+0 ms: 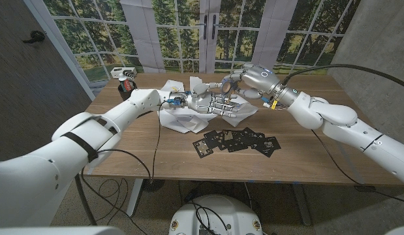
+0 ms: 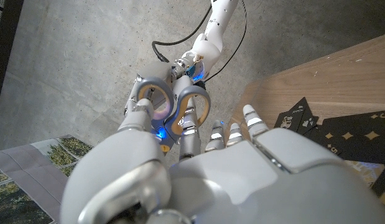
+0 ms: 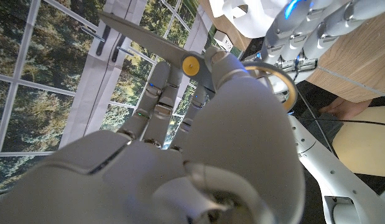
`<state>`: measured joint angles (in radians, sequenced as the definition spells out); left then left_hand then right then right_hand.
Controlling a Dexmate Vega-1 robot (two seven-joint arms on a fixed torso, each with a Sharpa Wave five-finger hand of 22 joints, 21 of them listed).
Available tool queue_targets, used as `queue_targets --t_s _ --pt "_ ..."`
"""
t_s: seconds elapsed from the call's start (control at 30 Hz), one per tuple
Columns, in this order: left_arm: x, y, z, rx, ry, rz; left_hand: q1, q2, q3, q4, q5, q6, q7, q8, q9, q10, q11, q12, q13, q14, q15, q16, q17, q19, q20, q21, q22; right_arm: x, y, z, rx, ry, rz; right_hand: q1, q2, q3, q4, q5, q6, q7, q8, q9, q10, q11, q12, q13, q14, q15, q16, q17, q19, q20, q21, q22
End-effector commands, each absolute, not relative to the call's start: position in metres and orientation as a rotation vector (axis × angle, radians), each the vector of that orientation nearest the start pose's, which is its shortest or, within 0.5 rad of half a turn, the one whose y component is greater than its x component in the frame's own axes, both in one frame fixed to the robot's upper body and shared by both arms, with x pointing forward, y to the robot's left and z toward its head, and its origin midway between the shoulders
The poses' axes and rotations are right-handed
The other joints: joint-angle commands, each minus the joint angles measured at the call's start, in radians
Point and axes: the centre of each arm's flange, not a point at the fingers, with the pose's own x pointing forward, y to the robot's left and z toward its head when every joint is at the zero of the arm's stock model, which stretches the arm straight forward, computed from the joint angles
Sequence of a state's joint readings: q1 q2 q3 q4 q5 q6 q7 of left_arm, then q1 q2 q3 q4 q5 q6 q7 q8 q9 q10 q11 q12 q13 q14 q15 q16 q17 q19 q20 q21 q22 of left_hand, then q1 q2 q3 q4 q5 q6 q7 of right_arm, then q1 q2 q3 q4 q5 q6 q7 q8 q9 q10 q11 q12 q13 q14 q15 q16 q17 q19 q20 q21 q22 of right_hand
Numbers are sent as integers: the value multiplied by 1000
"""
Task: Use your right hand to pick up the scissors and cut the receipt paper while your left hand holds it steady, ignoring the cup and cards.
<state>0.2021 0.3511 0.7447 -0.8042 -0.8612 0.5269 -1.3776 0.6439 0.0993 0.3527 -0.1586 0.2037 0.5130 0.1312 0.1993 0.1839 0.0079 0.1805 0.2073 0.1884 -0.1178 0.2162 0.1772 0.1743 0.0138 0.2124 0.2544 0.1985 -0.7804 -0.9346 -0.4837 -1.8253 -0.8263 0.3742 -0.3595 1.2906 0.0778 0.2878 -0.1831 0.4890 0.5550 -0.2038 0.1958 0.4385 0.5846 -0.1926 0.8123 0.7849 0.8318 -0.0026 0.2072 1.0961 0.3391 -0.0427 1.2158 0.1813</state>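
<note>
**Scissors are up, cut not made yet**

Biggest thing first: the wooden table point(image 1: 299, 156) takes up most of the head view, with windows behind it. Both arms reach in toward the far middle and meet there over the receipt paper point(image 1: 182, 116), a crumpled white sheet lying on the table's far side, with one piece of it sticking up behind the left hand.

The left hand point(image 1: 211, 103) sits over the paper with its fingers stretched out toward the right hand. I honestly can't tell whether it's actually pinching or pressing the paper or just hovering on it, too much overlap there.

The right hand point(image 1: 250, 79) is clearly gripping the scissors point(image 3: 180, 53). In the right wrist view you can see the grey blades sticking out past the fingers with the yellow pivot screw, and in the left wrist view the handle loops point(image 2: 173, 106) have fingers through them. The blades look close to shut, pointing toward the windows.

Nearer to the robot, a scatter of black cards point(image 1: 237, 140) lies on the table, well apart from the action. A small red and black thing point(image 1: 126, 85) sits at the far left corner, too small to say what it is.

My read: pickup is done, the right hand is holding the scissors' handles out to the left hand. The cut still needs the blades opened, slid around the raised paper edge, and the left hand keeping it taut.
</note>
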Motion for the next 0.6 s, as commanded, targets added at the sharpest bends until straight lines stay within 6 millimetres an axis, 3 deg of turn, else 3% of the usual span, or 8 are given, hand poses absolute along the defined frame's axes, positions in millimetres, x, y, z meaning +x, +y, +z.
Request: queue_targets --t_s 0.03,0.6 --pt "638 124 44 -41 144 -1588 12 10 12 -2 11 11 4 3 4 0 3 6 3 5 1 5 4 8 1 -3 6 510 -207 77 -1647 -1370 15 9 20 34 29 -10 -8 1 -3 2 2 -13 1 4 83 -237 -3 2 -9 -104 11 2" --pt "641 118 53 -1 148 -1527 3 3 9 4 16 37 -6 8 9 27 -10 17 4 37 0 14 5 33 2 6 8 510 -206 77 -1706 -1356 54 16 28 28 28 -36 -14 0 0 2 0 -14 -1 8 76 -237 1 -5 -18 -108 20 -1"
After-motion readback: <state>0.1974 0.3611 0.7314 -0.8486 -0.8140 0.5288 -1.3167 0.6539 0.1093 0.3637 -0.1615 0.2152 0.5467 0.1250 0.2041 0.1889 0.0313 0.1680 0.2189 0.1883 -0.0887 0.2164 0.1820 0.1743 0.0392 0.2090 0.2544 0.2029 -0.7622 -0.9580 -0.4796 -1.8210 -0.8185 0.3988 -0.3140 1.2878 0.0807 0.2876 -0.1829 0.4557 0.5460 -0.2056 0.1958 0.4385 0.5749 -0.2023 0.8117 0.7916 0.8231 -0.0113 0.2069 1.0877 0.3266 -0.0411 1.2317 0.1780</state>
